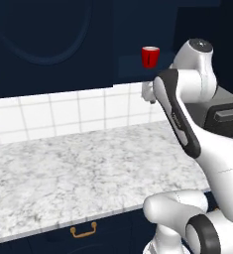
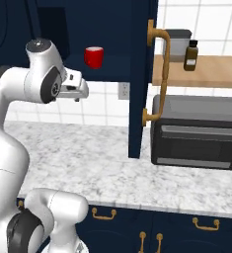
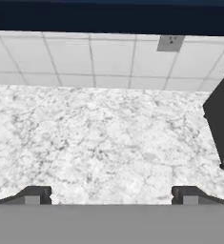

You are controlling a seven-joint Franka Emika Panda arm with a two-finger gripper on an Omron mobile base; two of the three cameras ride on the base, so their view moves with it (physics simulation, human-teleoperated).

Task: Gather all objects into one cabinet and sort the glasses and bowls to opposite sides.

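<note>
marble counter (image 3: 99,138) lies under the spread, empty gripper (image 3: 111,194); red cup (image 2: 94,57) on the cabinet shelf (image 2: 112,69), no legible writing.

You had a bright red cup (image 2: 93,57) against a dark navy cabinet (image 2: 138,74), a grey-veined white marble counter (image 1: 78,168), white tiles (image 1: 78,111), a black oven (image 2: 199,132), and a brownish, perhaps amber, bottle (image 2: 190,56).

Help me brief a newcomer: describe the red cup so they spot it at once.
Find the open navy cabinet door with the long brass handle. Left of it, a dark shelf above the tiled wall holds the red cup. It is the shelf's lone bright, plain cylinder.
</note>
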